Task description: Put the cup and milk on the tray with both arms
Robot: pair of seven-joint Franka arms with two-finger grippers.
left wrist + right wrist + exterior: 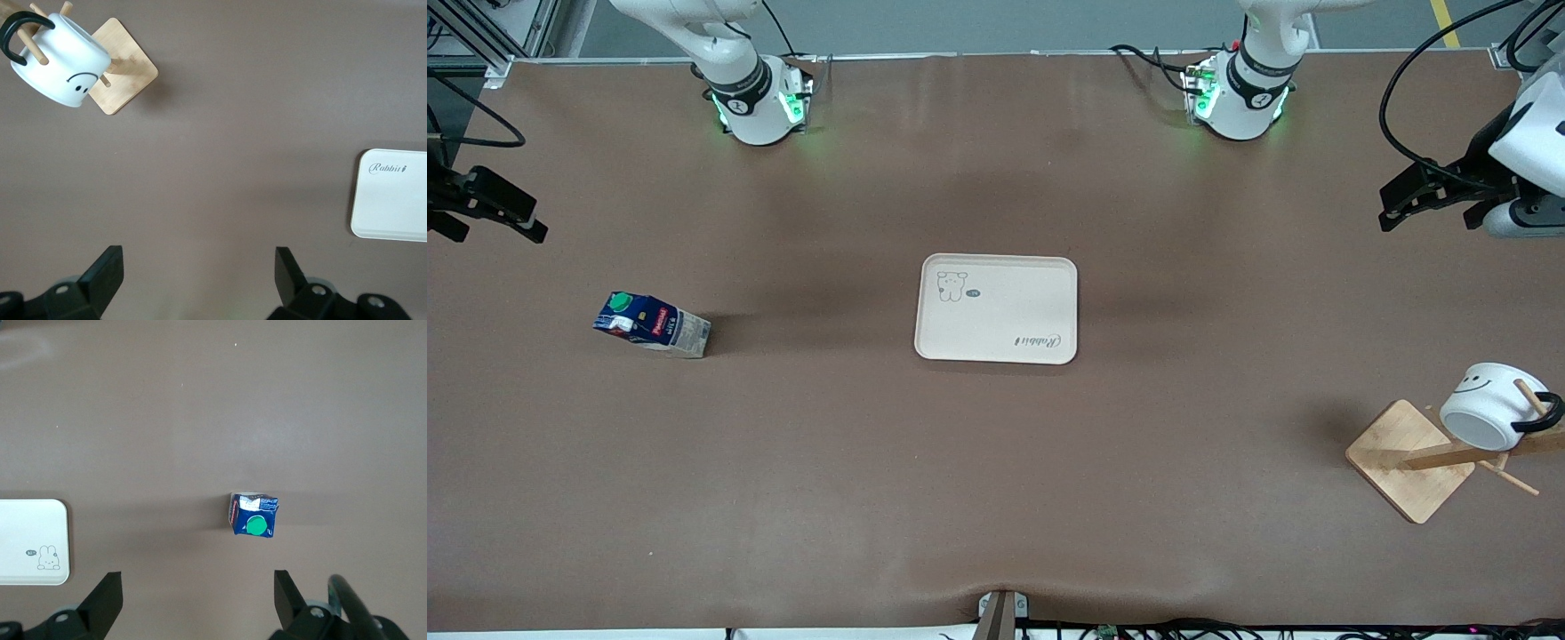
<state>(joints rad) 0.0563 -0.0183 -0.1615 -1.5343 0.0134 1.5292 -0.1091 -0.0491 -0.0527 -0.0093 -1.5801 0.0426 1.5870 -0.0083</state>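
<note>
The beige tray (996,309) lies flat at the table's middle with nothing on it. The blue and white milk carton (652,324) with a green cap stands upright toward the right arm's end. The white smiley cup (1489,404) hangs upside down on a peg of a wooden rack toward the left arm's end. My left gripper (1392,206) is open and empty, up in the air over bare table. My right gripper (532,222) is open and empty, up over bare table. The left wrist view shows the cup (63,63) and the tray (393,197). The right wrist view shows the milk (253,517) and the tray (33,543).
The rack's square wooden base (1409,458) sits near the table's corner at the left arm's end, with pegs sticking out round the cup. The brown table (996,489) lies bare between the tray, the milk and the rack.
</note>
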